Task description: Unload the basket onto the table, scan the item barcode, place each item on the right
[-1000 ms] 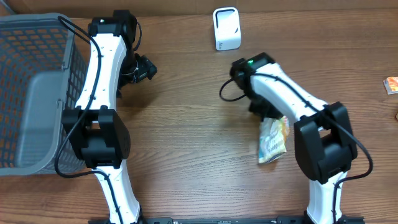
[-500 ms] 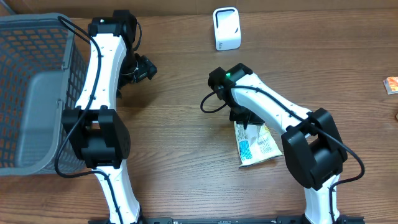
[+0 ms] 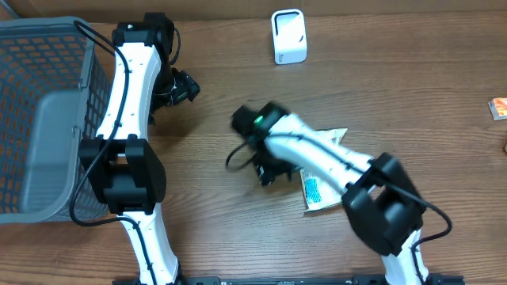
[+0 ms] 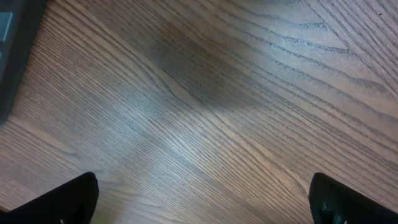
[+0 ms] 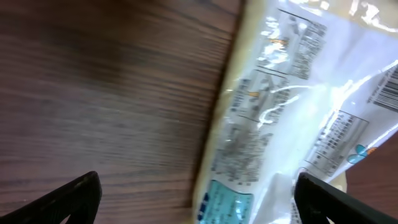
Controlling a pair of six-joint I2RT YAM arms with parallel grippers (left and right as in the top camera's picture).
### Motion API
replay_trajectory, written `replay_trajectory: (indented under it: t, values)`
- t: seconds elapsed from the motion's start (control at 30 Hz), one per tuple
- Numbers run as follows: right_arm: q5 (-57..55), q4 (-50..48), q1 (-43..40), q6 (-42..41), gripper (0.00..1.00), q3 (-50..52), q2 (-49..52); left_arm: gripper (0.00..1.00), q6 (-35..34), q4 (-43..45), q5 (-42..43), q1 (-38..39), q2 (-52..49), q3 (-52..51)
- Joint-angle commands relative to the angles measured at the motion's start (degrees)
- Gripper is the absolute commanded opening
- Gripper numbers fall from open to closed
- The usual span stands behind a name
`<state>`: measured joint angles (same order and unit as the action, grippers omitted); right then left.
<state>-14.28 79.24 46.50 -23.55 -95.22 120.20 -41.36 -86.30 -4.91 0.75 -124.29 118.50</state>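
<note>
Grasping looks next: the crinkly yellow-and-clear plastic snack packet (image 3: 315, 192) lies label-up on the wooden tabletop (image 3: 214, 229) under the right tool (image 5: 199, 198), jaws wide and empty, well apart from the white boxy scanner (image 3: 287, 36).

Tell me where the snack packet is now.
In the overhead view the snack packet lies flat on the table, right of centre, partly under the right arm, nearer the robot than the white scanner.

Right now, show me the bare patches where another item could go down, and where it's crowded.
Widest free patch: between the scanner and the small orange box. Another lies low centre, between the left arm and the right arm. Crowded: around the snack packet under the right arm, and by the basket.
</note>
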Motion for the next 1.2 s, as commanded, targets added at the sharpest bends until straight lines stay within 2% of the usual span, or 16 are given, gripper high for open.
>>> replay_trajectory:
  t: [0.0, 0.33, 0.53, 0.57, 0.67, 0.73, 0.97, 1.17]
  values:
    - [-8.4, 0.0, 1.8, -1.7, 1.0, 3.2, -0.4, 1.0, 1.1, 0.0, 0.0, 0.4, 1.6, 0.9]
    - [-9.1, -1.9, -1.2, -1.9, 1.0, 12.9, -0.4, 1.0, 1.1, 0.0, 0.0, 0.4, 1.6, 0.9]
    - [-9.0, -7.0, -3.0, -2.0, 1.0, 17.5, -0.4, 1.0, 1.1, 0.0, 0.0, 0.4, 1.6, 0.9]
    - [-9.0, -7.8, -3.2, -2.0, 0.98, 18.0, -0.4, 1.0, 1.1, 0.0, 0.0, 0.4, 1.6, 0.9]
    - [-9.0, -9.0, -4.2, -2.2, 0.84, 18.1, -0.4, 1.0, 1.1, 0.0, 0.0, 0.4, 1.6, 0.9]
    - [-9.0, -9.8, -4.8, -2.2, 0.79, 18.1, -0.4, 1.0, 1.1, 0.0, 0.0, 0.4, 1.6, 0.9]
    - [-9.1, -15.3, -7.3, -2.2, 0.82, 21.1, -0.3, 1.0, 1.1, 0.0, 0.0, 0.3, 1.6, 0.9]
    - [-9.0, -18.4, -10.5, -2.1, 0.74, 23.3, -0.3, 1.0, 1.1, 0.0, 0.0, 0.4, 1.6, 0.9]
